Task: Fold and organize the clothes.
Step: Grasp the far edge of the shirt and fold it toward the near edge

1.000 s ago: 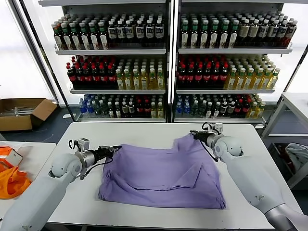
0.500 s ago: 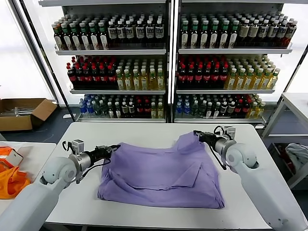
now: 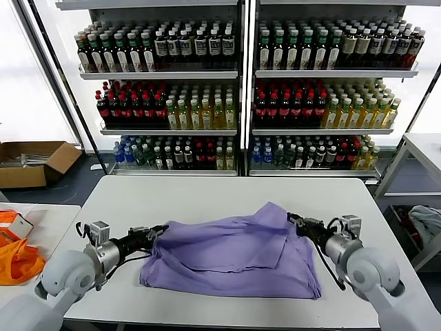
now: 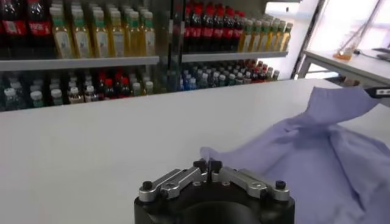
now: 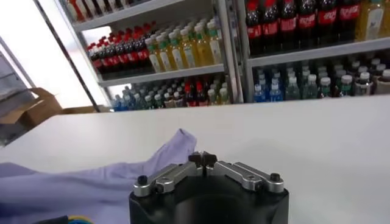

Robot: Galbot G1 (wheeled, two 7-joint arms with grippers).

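Observation:
A lavender T-shirt [image 3: 234, 256] lies partly doubled over on the white table [image 3: 207, 193], with no print showing. My left gripper [image 3: 157, 231] is shut on the shirt's left edge, raised over the table. In the left wrist view the shut gripper [image 4: 208, 165] pinches the fabric [image 4: 304, 152]. My right gripper [image 3: 293, 219] is shut on the raised right corner of the shirt. In the right wrist view the shut gripper [image 5: 203, 159] holds the cloth [image 5: 122, 182], which trails away from it.
Shelves of bottles [image 3: 241, 89] stand behind the table. A cardboard box [image 3: 31, 162] sits on the floor at the left. An orange bag [image 3: 14, 258] lies on a side table at the left. Another table with cloth [image 3: 424, 221] stands at the right.
Both grippers have moved toward the table's front edge, pulling the shirt's far edge with them. The upper layer now lies folded over the lower part.

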